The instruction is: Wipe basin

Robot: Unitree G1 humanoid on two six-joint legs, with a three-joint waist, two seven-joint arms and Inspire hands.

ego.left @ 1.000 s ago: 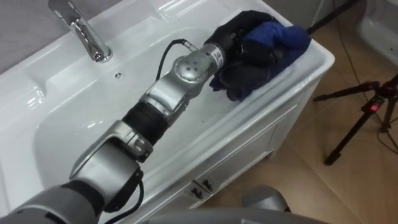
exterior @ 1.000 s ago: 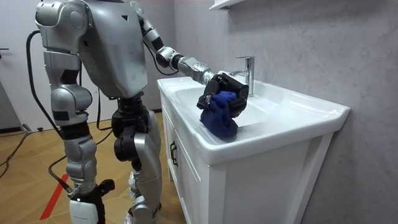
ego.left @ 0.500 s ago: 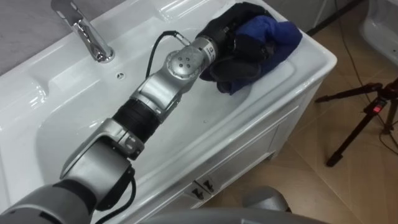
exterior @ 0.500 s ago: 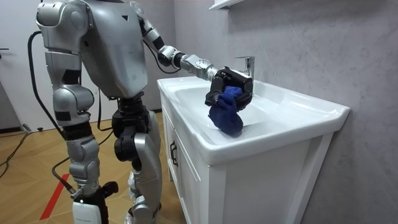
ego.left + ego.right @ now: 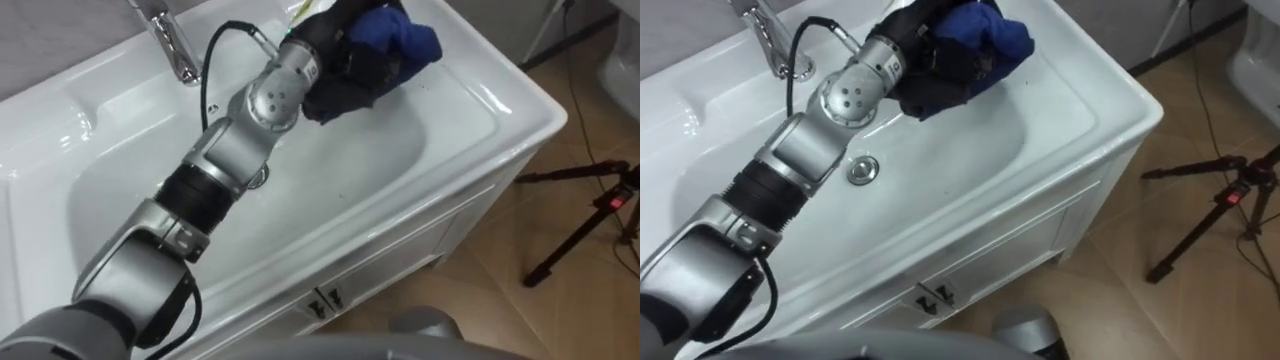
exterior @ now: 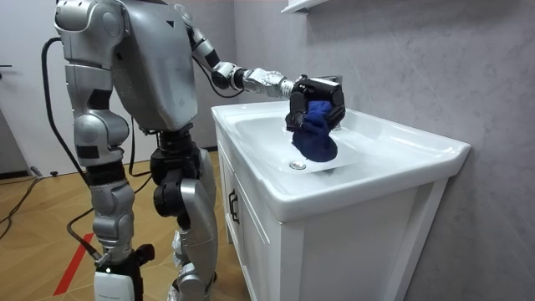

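Observation:
A white basin [image 5: 500,100] is set in a white cabinet, with a chrome faucet [image 5: 175,45] at its back. My left arm reaches in from the lower left across the bowl. My left hand [image 5: 335,45] is dark and shut on a bunched dark blue cloth [image 5: 395,40]. It holds the cloth above the basin's back right slope, just right of the faucet. In the room view the cloth [image 6: 316,138] hangs under the hand [image 6: 313,92], clear of the bowl. The drain [image 5: 862,170] lies in the middle of the bowl. My right hand [image 6: 115,280] hangs low at my side.
I stand at the basin's front, close against the cabinet. Two small handles [image 5: 325,298] sit on the cabinet front. A black tripod [image 5: 590,210] stands on the wooden floor to the right. A grey wall rises behind the basin.
My left hand has carried the cloth from the basin's front right rim back across the bowl toward the faucet. The eye view has shifted with it.

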